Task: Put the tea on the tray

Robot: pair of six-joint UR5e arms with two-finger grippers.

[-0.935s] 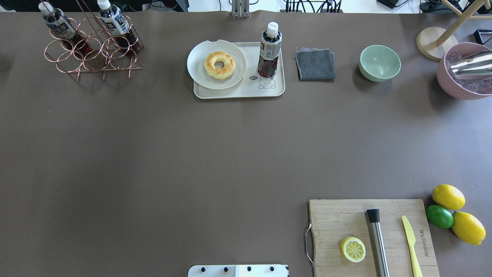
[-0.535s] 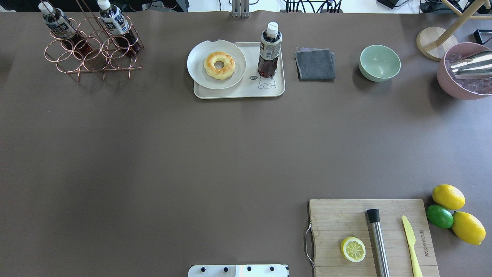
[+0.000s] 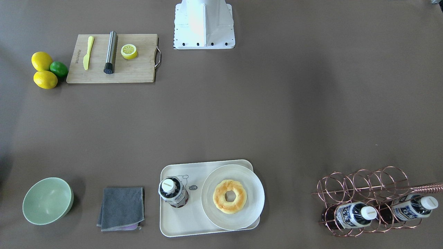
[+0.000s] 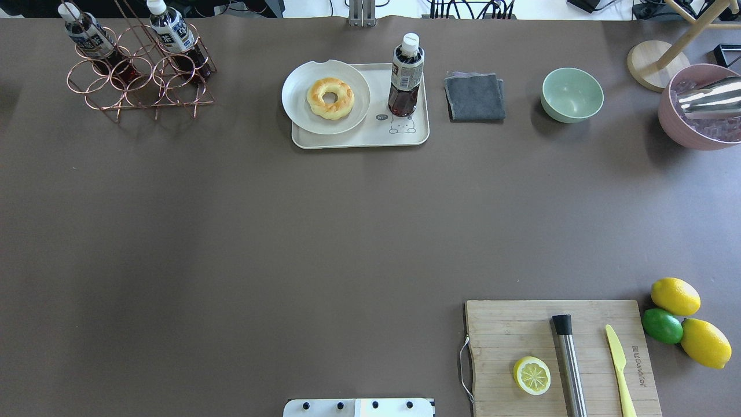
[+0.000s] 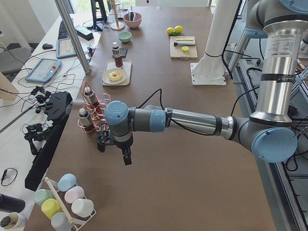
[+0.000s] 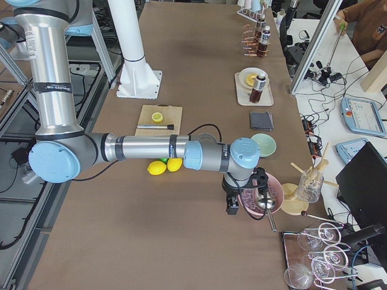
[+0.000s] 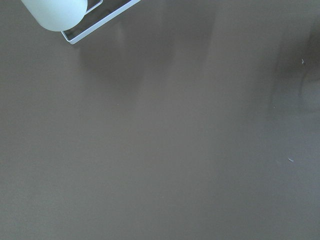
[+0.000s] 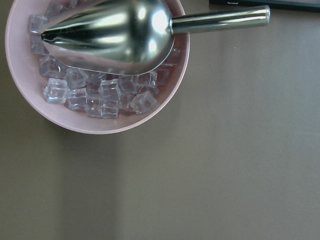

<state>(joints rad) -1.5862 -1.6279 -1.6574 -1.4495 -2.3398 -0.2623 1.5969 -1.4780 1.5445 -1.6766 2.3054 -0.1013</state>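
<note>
A tea bottle (image 4: pixel 405 75) with a white cap and dark liquid stands upright on the right part of the cream tray (image 4: pixel 359 138), next to the bear drawing. It also shows in the front-facing view (image 3: pixel 173 192) on the tray (image 3: pixel 180 224). Two alike bottles (image 4: pixel 173 35) lie in the copper rack (image 4: pixel 139 87). My left gripper (image 5: pixel 126 158) shows only in the exterior left view, far from the tray, near the rack's end of the table. My right gripper (image 6: pixel 231 207) shows only in the exterior right view, beside the pink bowl. I cannot tell whether either is open or shut.
A round plate (image 4: pixel 301 107) with a donut (image 4: pixel 330 97) fills the tray's left part. A grey cloth (image 4: pixel 474 95), a green bowl (image 4: pixel 572 94) and a pink bowl of ice with a metal scoop (image 8: pixel 100 35) stand to the right. A cutting board (image 4: pixel 509 330) and lemons (image 4: pixel 674 295) lie near the robot.
</note>
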